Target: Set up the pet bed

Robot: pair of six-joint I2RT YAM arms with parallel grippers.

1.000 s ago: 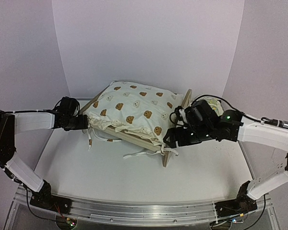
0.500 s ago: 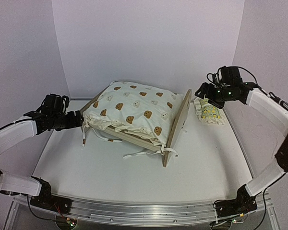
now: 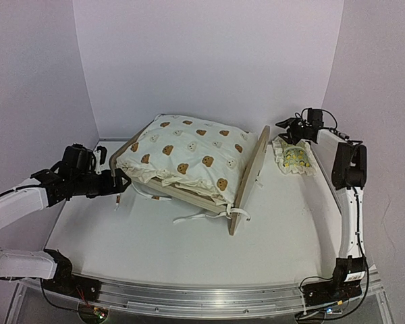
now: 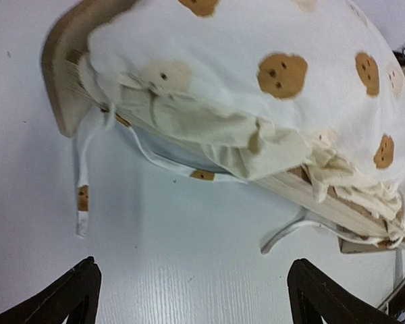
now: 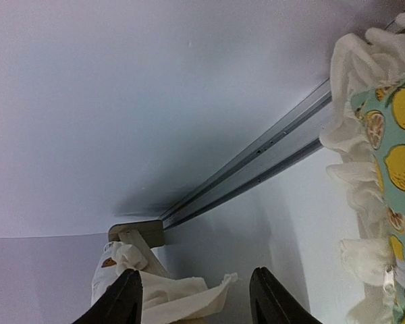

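The pet bed (image 3: 253, 174) is a light-wood frame standing aslant mid-table, with a cream bear-print cushion (image 3: 189, 154) piled on it. In the left wrist view its arched end board (image 4: 57, 61) and side rail (image 4: 310, 197) show under the cushion (image 4: 243, 67). My left gripper (image 3: 119, 182) hovers open just off the bed's left end, its dark fingertips (image 4: 71, 297) wide apart over bare table, holding nothing. My right gripper (image 3: 285, 128) is at the back right beside the lemon-print pillow (image 3: 294, 158), jaws apart and empty. The right wrist view looks past its fingers (image 5: 125, 300) at the end board (image 5: 136, 233) and the pillow (image 5: 391, 155).
White cushion ties (image 3: 189, 217) trail on the table in front of the bed, one of them near my left gripper (image 4: 283, 233). The back wall and its metal rail (image 5: 256, 158) are close behind my right gripper. The right side wall stands just past the pillow.
My right gripper left the bed's near end board, swung to the back right by the pillow, and its jaws narrowed. My left gripper drew back slightly from the bed's left end and opened wider.
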